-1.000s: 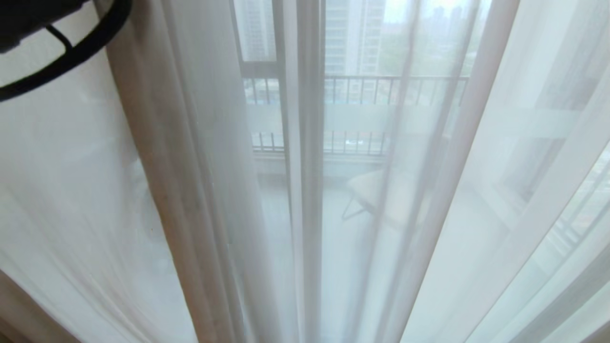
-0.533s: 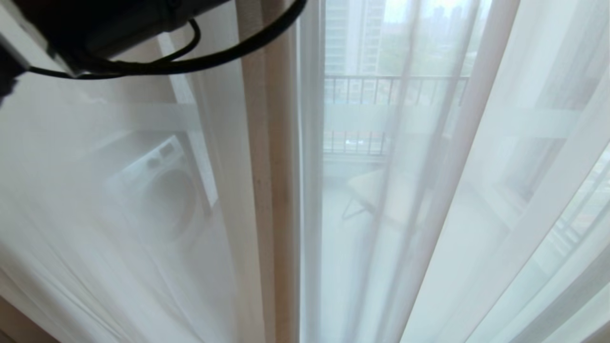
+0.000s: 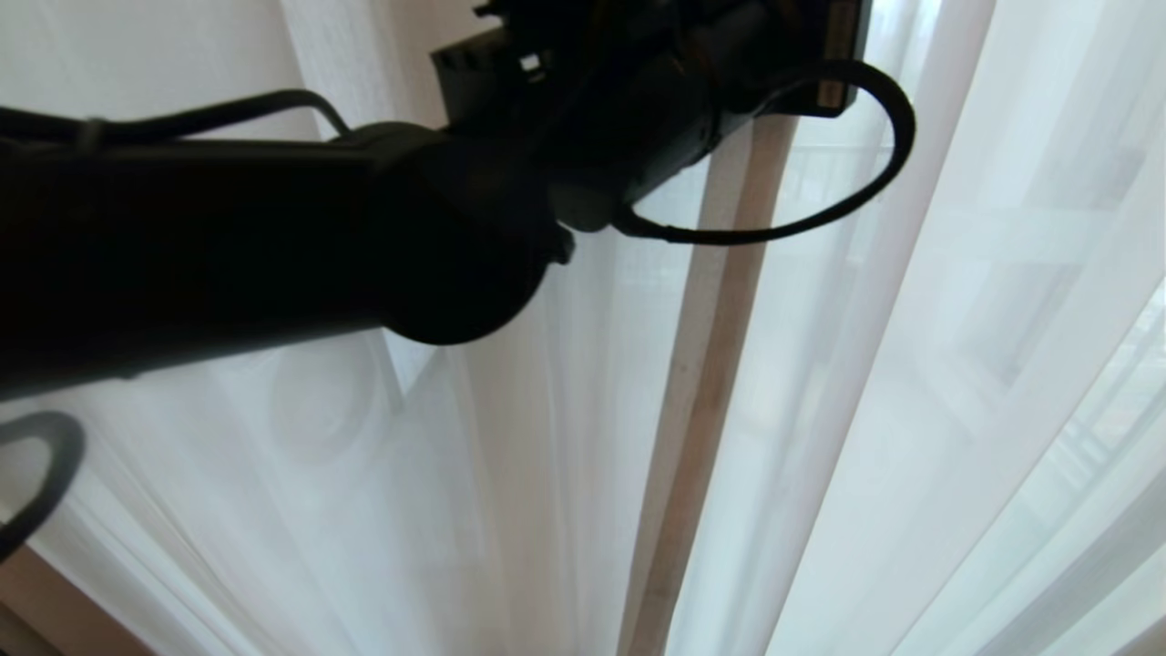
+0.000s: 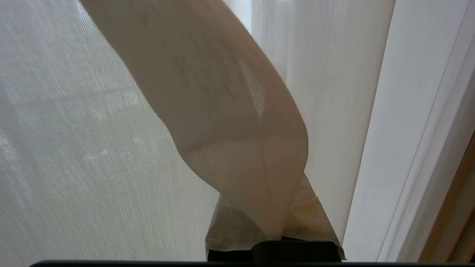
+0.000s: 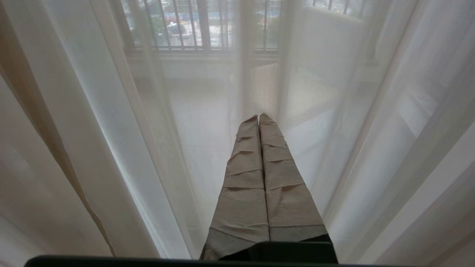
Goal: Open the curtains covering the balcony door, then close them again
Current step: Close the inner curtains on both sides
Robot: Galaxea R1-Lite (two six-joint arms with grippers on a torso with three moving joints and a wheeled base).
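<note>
a: where's the left tool (image 4: 272,237) right now?

b: up near the top of the head view, at the end of the dark left arm (image 3: 273,246) that reaches across from the left. its own camera shows the taped fingers (image 4: 230,230) almost wholly wrapped by a beige fold of the curtains (image 4: 230,111), and that fold runs down right between them.

a: so is it gripping the cloth?

b: yes, the jaws are pressed together with the fold pinched between them. the fabric billows away from the tool in a broad twisted band, with white sheer on both sides of it.

a: and where does that edge hang in the head view?

b: as a beige hemmed strip (image 3: 706,383) dropping from just under the tool toward the bottom middle, slightly slanted. sheer fills the frame either side.

a: the right tool (image 5: 259,118)?

b: low and apart from the left one, fingers (image 5: 245,185) closed against each other, holding nothing. the tips point at the sheer, which hangs just ahead of them. through it a railing (image 5: 193,26) shows faintly.
</note>
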